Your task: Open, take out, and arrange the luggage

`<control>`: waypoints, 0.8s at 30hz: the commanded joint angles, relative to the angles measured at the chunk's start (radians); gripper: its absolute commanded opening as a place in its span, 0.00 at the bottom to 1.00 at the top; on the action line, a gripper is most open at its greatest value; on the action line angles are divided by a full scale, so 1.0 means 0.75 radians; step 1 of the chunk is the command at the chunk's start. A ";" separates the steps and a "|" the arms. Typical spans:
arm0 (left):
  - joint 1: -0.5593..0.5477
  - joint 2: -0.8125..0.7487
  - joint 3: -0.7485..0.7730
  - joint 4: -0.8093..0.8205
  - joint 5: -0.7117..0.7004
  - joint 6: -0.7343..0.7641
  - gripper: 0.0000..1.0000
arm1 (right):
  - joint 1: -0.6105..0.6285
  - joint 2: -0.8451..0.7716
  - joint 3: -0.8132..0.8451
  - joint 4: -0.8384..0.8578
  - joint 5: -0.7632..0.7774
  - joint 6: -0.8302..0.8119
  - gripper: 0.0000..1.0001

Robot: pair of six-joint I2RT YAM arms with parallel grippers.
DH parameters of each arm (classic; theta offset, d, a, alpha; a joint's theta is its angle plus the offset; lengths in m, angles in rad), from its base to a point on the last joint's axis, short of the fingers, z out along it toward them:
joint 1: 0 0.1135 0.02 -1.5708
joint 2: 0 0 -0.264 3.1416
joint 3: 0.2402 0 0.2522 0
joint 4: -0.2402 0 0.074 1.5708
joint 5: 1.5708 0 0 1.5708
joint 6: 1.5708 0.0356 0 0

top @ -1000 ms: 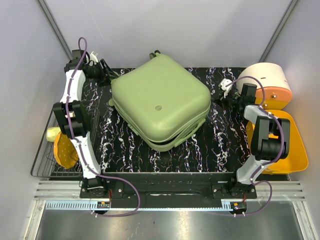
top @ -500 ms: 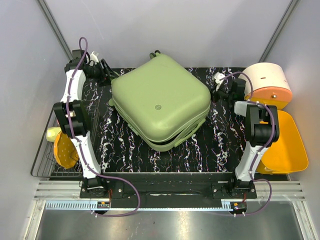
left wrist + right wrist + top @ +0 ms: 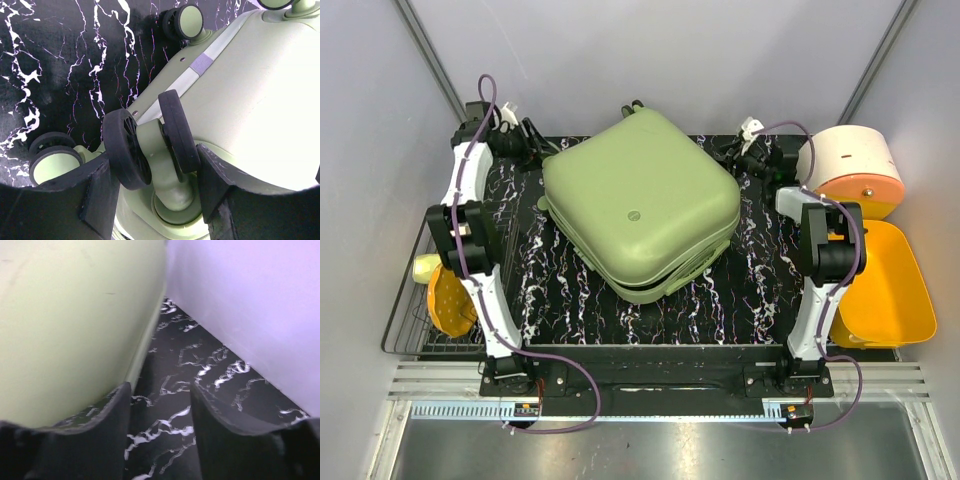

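The luggage (image 3: 640, 205) lies closed at the centre of the table (image 3: 760, 280). At its 10 o'clock corner the left tool (image 3: 152, 172) clamps a wheel (image 3: 177, 132). The right tool (image 3: 160, 390), half-spread and empty, hovers at 2 o'clock. Opening seems not yet begun; next, the right tool probably needs to find the seam's fastener.

The right arm has swung away from the white-and-orange drum (image 3: 850, 160) toward the back of the worktop (image 3: 760, 270) and leftward. Its gripper (image 3: 732, 152), a second ago near the drum, now sits just beside the luggage's (image 3: 640, 205) far right corner. The elbow has drawn in over the worktop's right edge, so more of the yellow tray (image 3: 895, 300) lies uncovered than before. The gripper's jaws, closed a second ago, now stand apart; in the wrist view only bare worktop shows between them, with the green shell close by one finger.
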 commanded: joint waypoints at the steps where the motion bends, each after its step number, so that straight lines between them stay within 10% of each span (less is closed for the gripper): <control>1: -0.029 -0.143 -0.262 0.137 -0.009 0.126 0.00 | -0.032 -0.165 0.157 -0.265 0.207 -0.059 0.67; 14: 0.055 -0.593 -0.870 0.334 -0.118 -0.074 0.03 | -0.097 -0.660 0.344 -1.387 0.430 -0.088 0.99; 24: 0.055 -0.839 -1.117 0.340 -0.147 -0.099 0.03 | -0.095 -1.212 -0.261 -1.885 0.449 0.513 0.96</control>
